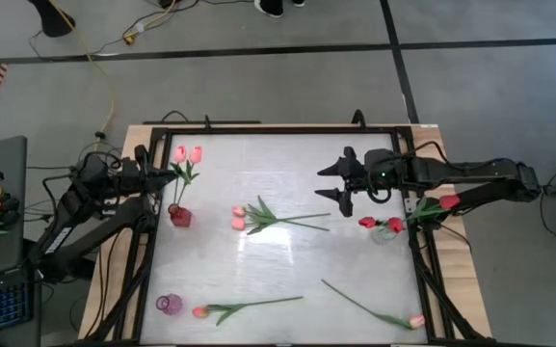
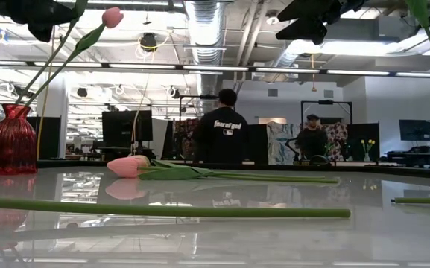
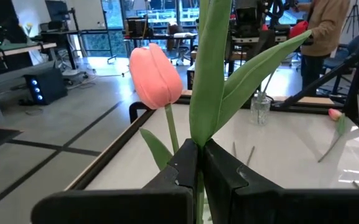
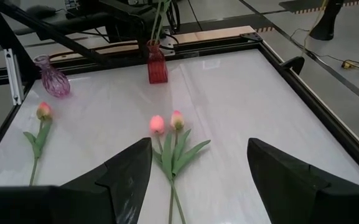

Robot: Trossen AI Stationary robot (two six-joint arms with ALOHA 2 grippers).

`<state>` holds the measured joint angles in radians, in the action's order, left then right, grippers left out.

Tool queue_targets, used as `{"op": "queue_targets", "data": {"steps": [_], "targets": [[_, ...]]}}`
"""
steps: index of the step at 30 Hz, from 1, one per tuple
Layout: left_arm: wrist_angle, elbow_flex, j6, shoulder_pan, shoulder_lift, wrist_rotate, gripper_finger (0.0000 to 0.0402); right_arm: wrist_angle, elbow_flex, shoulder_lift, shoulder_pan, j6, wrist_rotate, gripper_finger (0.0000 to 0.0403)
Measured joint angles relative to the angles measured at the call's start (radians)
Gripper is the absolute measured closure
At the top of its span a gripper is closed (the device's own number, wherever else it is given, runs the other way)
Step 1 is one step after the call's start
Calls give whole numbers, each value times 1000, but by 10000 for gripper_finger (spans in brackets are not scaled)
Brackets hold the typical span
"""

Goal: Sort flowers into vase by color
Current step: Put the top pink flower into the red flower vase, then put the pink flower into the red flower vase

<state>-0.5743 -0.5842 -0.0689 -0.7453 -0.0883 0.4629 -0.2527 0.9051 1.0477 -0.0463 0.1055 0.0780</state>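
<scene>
Left gripper (image 1: 162, 174), upper left of overhead frame, clamped on pink tulip (image 1: 180, 154) stem above red vase (image 1: 179, 216). Right gripper (image 1: 333, 180) gapes empty, upper right. Advice: lower stem straight, release only once seated.

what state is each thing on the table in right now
left gripper: shut on pink tulip stem, over red vase
right gripper: open, empty
clear vase: upright, holds red tulips
purple vase: upright, empty
tulip pair: lying flat mid-table
</scene>
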Motion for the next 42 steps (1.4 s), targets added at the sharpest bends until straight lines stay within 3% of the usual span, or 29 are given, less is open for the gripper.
{"op": "queue_targets", "data": {"steps": [6, 20, 34, 42], "targets": [[0, 0, 0, 0, 0, -2, 388, 0, 0, 0, 0, 0, 0, 113], [-18, -13, -12, 0, 0, -18, 257, 0, 0, 0, 0, 2, 0, 113], [-88, -153, 4, 0, -21, -54, 248, 0, 0, 0, 0, 1, 0, 113], [-87, -266, 36, 0, -164, 25, 248, 52, 0, 31, 28, 13, 0, 113]]}}
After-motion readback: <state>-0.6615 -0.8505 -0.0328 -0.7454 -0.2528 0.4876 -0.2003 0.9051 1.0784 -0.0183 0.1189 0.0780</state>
